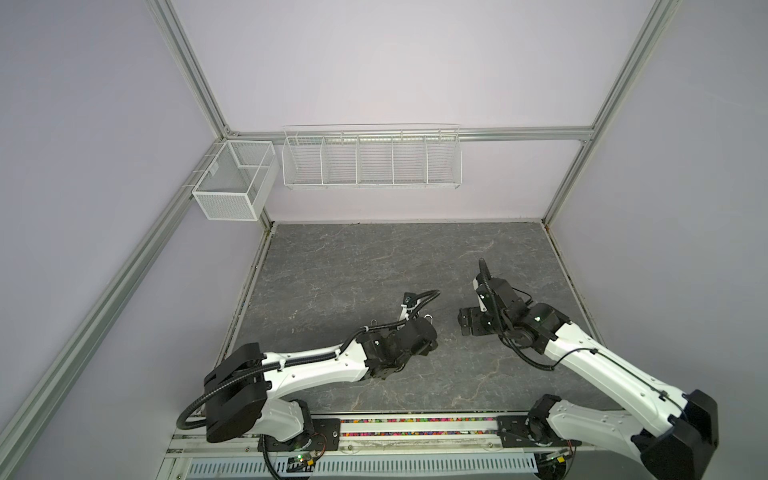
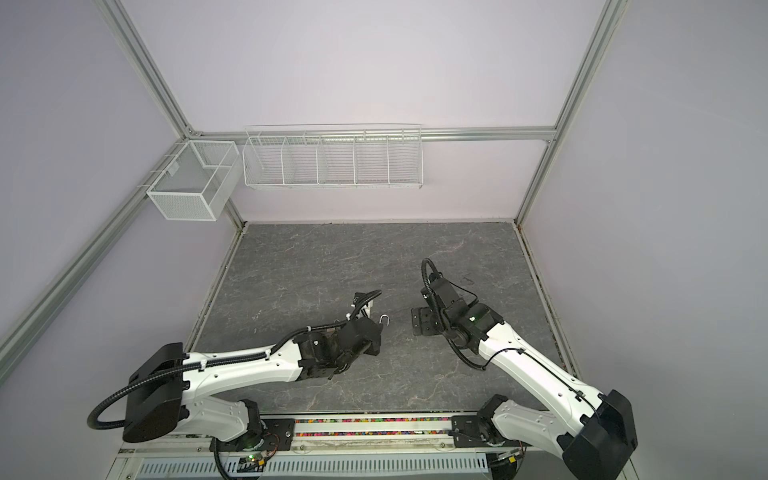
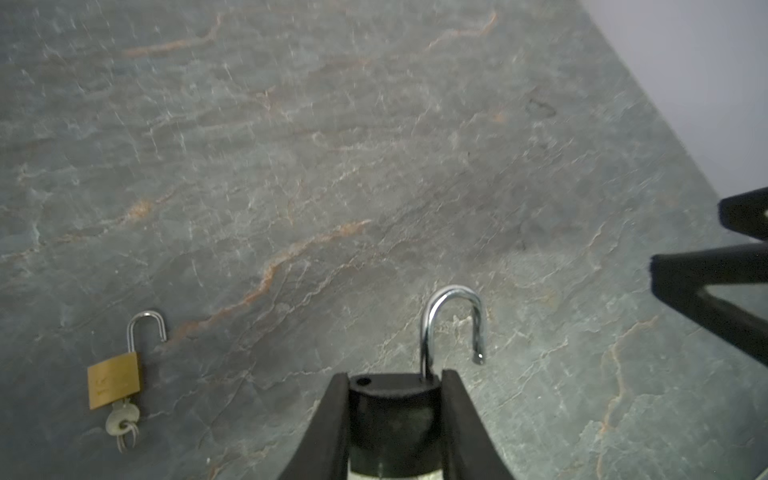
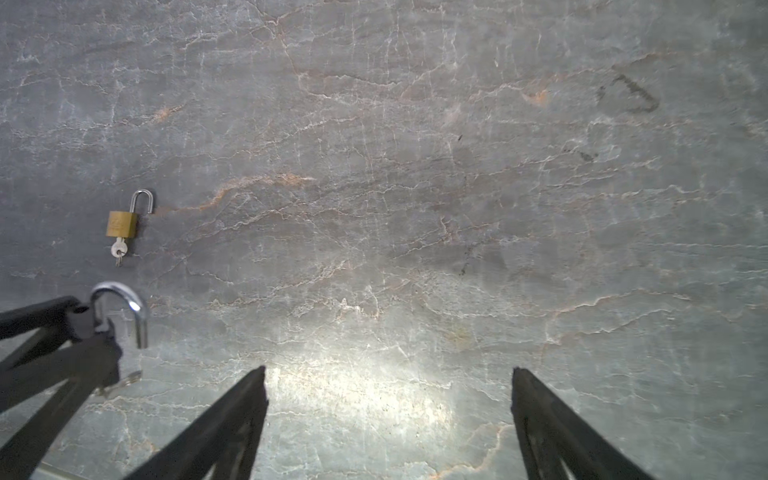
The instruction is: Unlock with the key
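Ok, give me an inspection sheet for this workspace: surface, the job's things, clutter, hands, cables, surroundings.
Surface: dark stone-look tabletop; one faint dark scribble.
Job's things: black padlock, its shackle swung open; brass padlock lying flat, shackle open, key in its base.
Clutter: nothing seen.
Hands: left hand shut on the black padlock's body; right hand open and empty, beside it, not touching.
Cables: black conduit loops over the left wrist, another over the right.
Surroundings: white wire rack and mesh basket on the walls, nothing seen in them.
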`<action>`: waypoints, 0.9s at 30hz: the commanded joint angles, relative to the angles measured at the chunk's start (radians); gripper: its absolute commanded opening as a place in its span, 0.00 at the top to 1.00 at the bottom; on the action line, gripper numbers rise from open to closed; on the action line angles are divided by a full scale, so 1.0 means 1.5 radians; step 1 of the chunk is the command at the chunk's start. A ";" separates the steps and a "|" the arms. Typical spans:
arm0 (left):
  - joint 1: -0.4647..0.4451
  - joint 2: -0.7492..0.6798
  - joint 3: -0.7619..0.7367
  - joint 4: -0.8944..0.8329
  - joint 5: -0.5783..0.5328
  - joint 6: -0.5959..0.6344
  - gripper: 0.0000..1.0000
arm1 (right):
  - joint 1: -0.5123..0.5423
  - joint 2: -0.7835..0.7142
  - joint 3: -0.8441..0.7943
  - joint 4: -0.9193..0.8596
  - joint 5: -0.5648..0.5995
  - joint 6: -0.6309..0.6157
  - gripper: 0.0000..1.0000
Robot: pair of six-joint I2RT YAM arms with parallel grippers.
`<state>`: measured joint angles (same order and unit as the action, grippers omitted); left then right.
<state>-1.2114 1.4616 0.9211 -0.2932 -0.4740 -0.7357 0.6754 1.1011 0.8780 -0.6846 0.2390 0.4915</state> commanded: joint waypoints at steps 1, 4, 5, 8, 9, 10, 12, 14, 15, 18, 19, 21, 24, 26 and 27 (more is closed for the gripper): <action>0.003 0.056 0.075 -0.115 0.014 -0.077 1.00 | -0.016 -0.010 -0.036 0.047 -0.009 0.043 0.10; 0.003 0.123 0.131 -0.165 0.023 -0.075 1.00 | -0.038 -0.005 -0.053 0.056 -0.033 0.059 0.10; 0.003 0.146 0.149 -0.180 0.028 -0.073 1.00 | -0.044 -0.003 -0.058 0.056 -0.036 0.063 0.10; 0.006 0.196 0.195 -0.224 0.042 -0.076 1.00 | -0.067 0.009 -0.062 0.041 -0.034 0.073 0.10; 0.006 0.202 0.196 -0.220 0.047 -0.077 1.00 | -0.076 0.011 -0.063 0.039 -0.040 0.073 0.10; 0.008 0.207 0.192 -0.209 0.055 -0.078 1.00 | -0.087 0.011 -0.067 0.041 -0.046 0.072 0.10; 0.019 0.220 0.187 -0.197 0.080 -0.081 1.00 | -0.107 0.009 -0.077 0.049 -0.061 0.071 0.10; 0.028 0.234 0.187 -0.197 0.095 -0.084 1.00 | -0.126 0.006 -0.086 0.062 -0.085 0.066 0.10; 0.028 0.238 0.187 -0.200 0.092 -0.085 1.00 | -0.131 0.005 -0.090 0.065 -0.090 0.065 0.10; 0.034 0.246 0.185 -0.203 0.087 -0.087 1.00 | -0.146 0.008 -0.094 0.068 -0.100 0.060 0.10; 0.037 0.251 0.186 -0.203 0.092 -0.085 1.00 | -0.151 0.010 -0.094 0.067 -0.104 0.059 0.10; 0.040 0.258 0.187 -0.206 0.092 -0.085 1.00 | -0.157 0.011 -0.096 0.072 -0.115 0.058 0.10; 0.041 0.270 0.189 -0.210 0.091 -0.088 1.00 | -0.162 0.013 -0.097 0.073 -0.123 0.059 0.10; 0.042 0.276 0.191 -0.210 0.096 -0.088 1.00 | -0.164 0.011 -0.099 0.074 -0.123 0.058 0.10; 0.043 0.279 0.192 -0.209 0.099 -0.089 1.00 | -0.164 0.011 -0.099 0.075 -0.124 0.058 0.10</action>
<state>-1.1530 1.8641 1.1824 -0.5816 -0.3317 -0.8455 0.4362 1.1118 0.7464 -0.5846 0.0753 0.5762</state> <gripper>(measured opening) 0.287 0.901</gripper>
